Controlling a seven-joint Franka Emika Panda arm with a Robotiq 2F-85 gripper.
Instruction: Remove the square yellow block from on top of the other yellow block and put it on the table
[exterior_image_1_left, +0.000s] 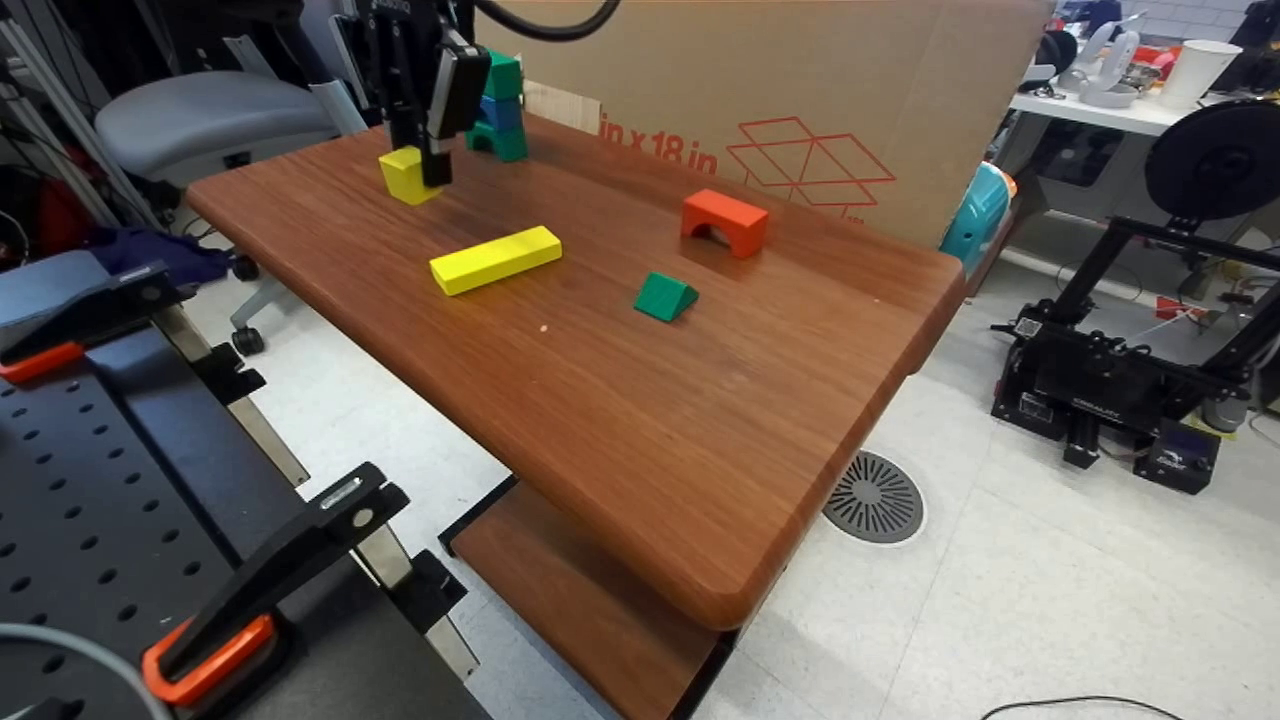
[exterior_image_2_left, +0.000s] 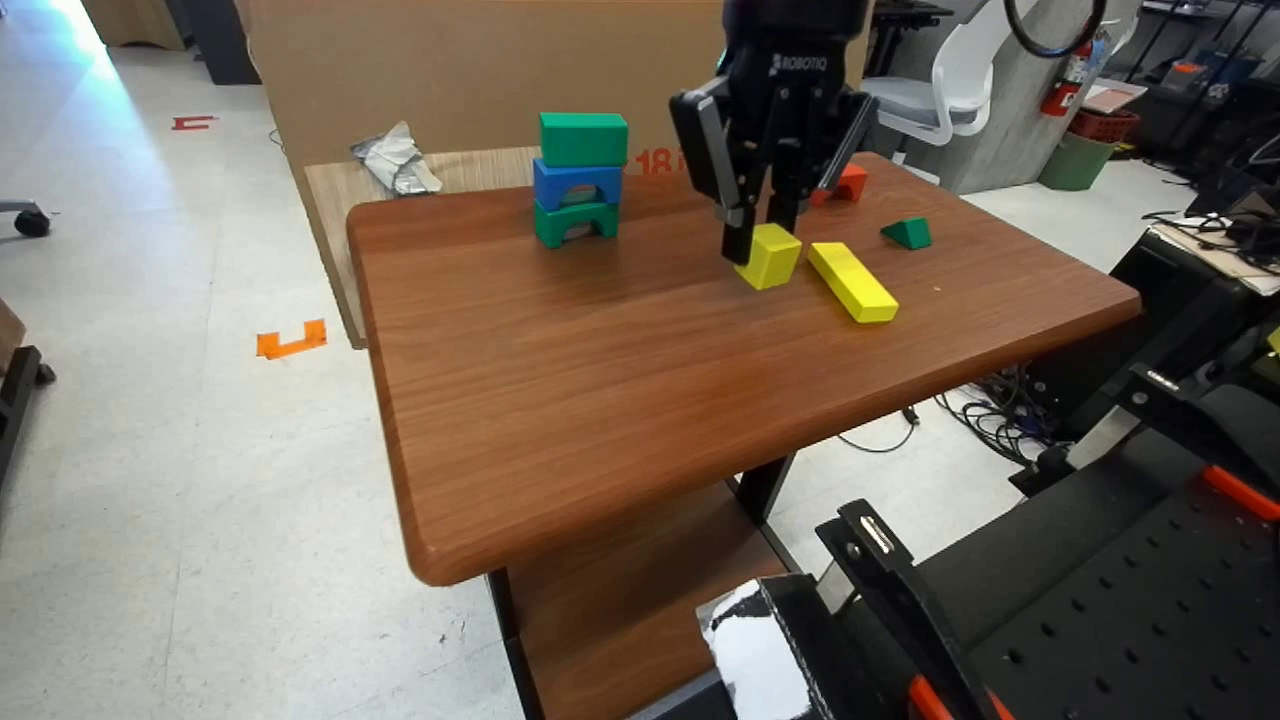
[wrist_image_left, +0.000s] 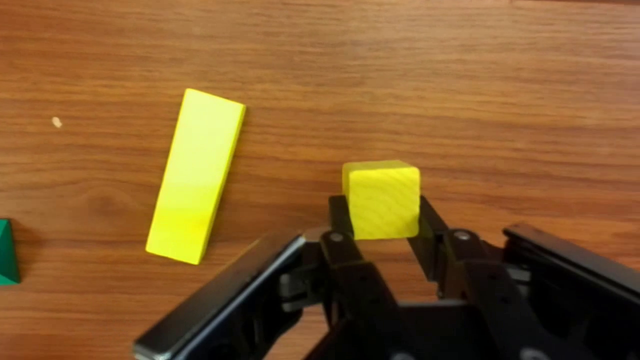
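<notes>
The square yellow block (exterior_image_1_left: 405, 177) is a small bright cube between my gripper's fingers (exterior_image_2_left: 762, 230). The fingers press on its two opposite sides, and it also shows in an exterior view (exterior_image_2_left: 770, 258) and the wrist view (wrist_image_left: 384, 202). It looks slightly raised above the table (exterior_image_1_left: 700, 420), but the gap under it is hard to judge. The other yellow block (exterior_image_1_left: 497, 260), a long flat bar, lies on the reddish-brown table with nothing on top. It is apart from the cube, to its left in the wrist view (wrist_image_left: 195, 175) and to its right in an exterior view (exterior_image_2_left: 853, 283).
A stack of green and blue blocks (exterior_image_2_left: 580, 180) stands near the table's back edge. An orange arch (exterior_image_1_left: 725, 222) and a green triangular block (exterior_image_1_left: 665, 297) sit beyond the yellow bar. A large cardboard sheet (exterior_image_1_left: 800, 90) stands along the back edge.
</notes>
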